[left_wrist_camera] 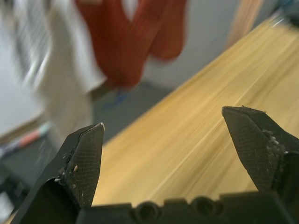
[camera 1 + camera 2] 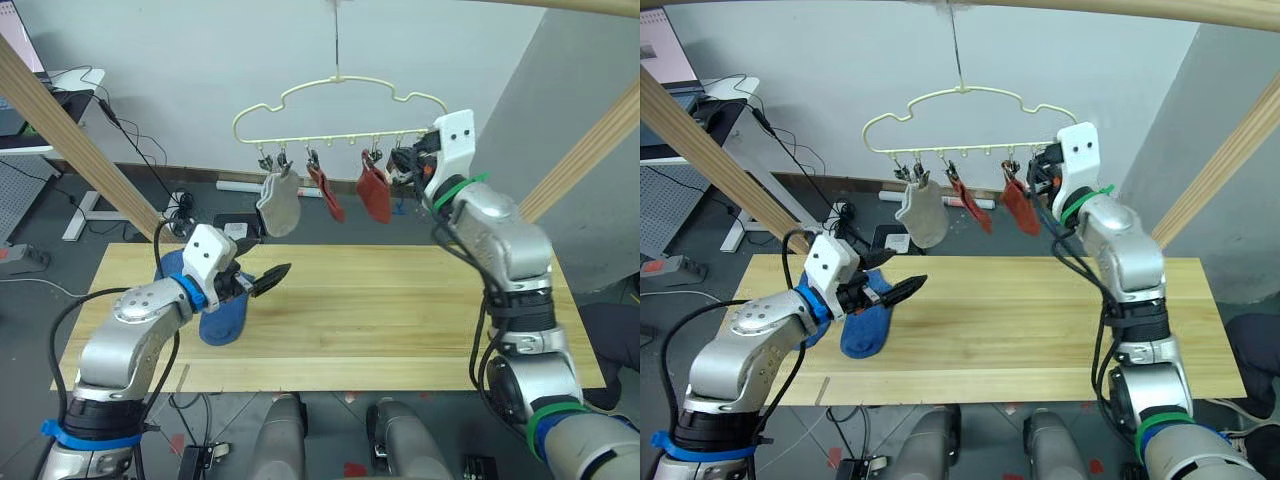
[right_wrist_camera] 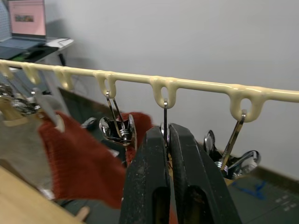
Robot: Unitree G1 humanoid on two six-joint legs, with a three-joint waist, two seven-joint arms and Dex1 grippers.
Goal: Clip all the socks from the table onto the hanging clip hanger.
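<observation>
The pale-yellow clip hanger [image 2: 340,88] hangs above the table's far edge. A light grey sock [image 2: 280,205] and two rust-red socks [image 2: 328,193] [image 2: 375,195] hang from its clips. My right gripper [image 2: 405,165] is up at the hanger's right end, shut on the wire of one metal clip [image 3: 164,114]. A blue sock [image 2: 222,318] lies on the table [image 2: 400,310] at the left, under my left wrist. More blue knit [image 2: 170,266] peeks out behind that forearm. My left gripper [image 2: 270,278] hovers well above the planks, open and with nothing between its fingers.
Slanted pale wooden frame poles rise at the left [image 2: 80,140] and at the right [image 2: 590,150]. A desk [image 2: 40,110] with cables stands at the back left, beyond the table.
</observation>
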